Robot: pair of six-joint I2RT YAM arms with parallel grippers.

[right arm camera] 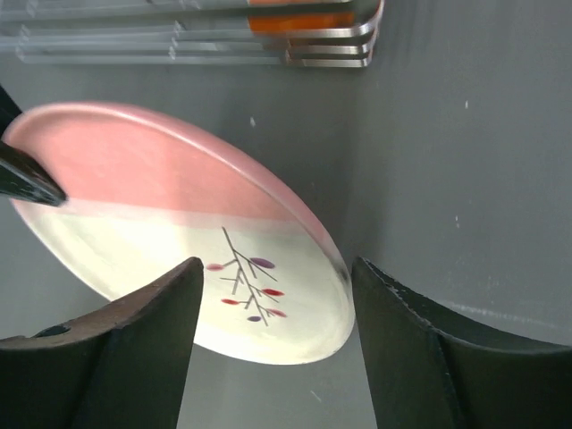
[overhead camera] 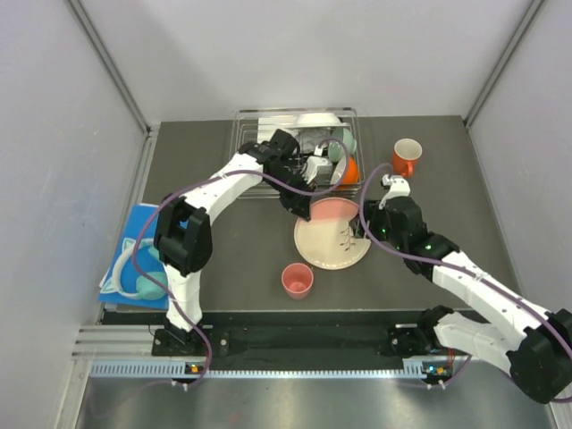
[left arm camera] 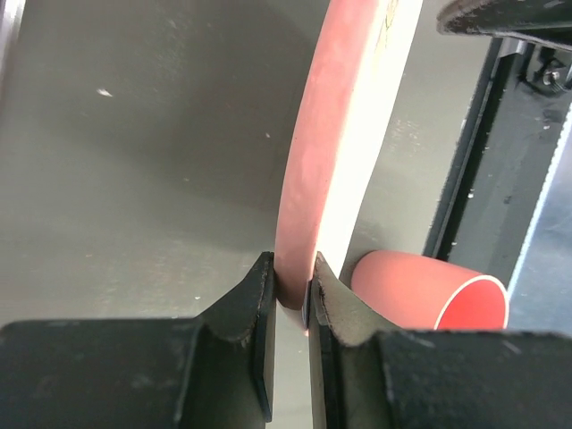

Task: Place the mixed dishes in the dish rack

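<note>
The pale pink plate (overhead camera: 332, 234), pink at the far side and cream with a branch print, lies tilted in front of the dish rack (overhead camera: 253, 152). My left gripper (overhead camera: 304, 211) is shut on its far-left rim, as the left wrist view (left arm camera: 290, 273) shows on the plate edge (left arm camera: 308, 170). My right gripper (overhead camera: 363, 229) is open at the plate's right edge; its jaws straddle the plate's near rim (right arm camera: 268, 304) without touching. The rack holds a white plate (overhead camera: 317, 119), a mint-green bowl (overhead camera: 340, 143) and an orange bowl (overhead camera: 350, 170). The orange mug (overhead camera: 407, 156) and the small pink cup (overhead camera: 297, 280) stand on the table.
A blue sheet (overhead camera: 134, 246) with teal rounded pieces (overhead camera: 152, 286) lies at the left edge. The rack's near corner (right arm camera: 331, 45) is just beyond the plate. The pink cup (left arm camera: 429, 290) stands in front of the plate. Grey walls close in the table.
</note>
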